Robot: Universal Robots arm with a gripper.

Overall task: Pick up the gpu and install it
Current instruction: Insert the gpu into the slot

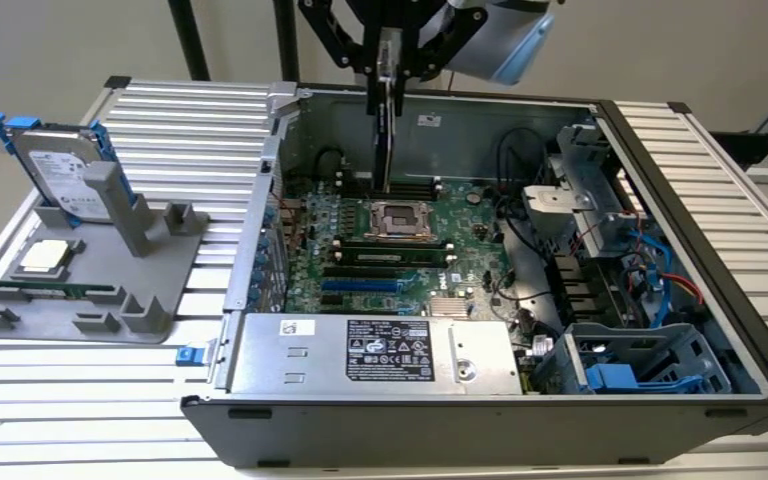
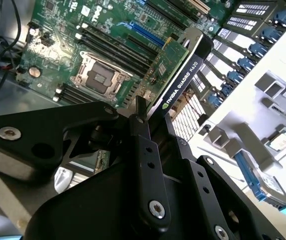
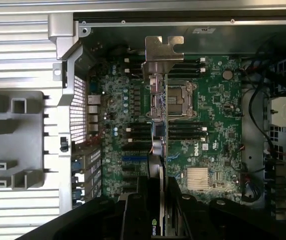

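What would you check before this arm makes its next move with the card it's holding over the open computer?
1. Grip: black gripper shut on the gpu, a flat green-and-black card with a silver bracket: ok.
2. Place: gpu hangs over the green motherboard inside the open dark metal case: ok.
3. Pose: gpu upright, edge downward: ok.
4. Lined up with a slot: not yet.
5. Black cables apart from gpu: ok.

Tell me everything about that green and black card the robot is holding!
The flat graphics card has a green circuit board face, a black cooler side and a silver metal end bracket. The robot's black hand grips it around the middle, holding it on edge above the green motherboard inside the open computer case.
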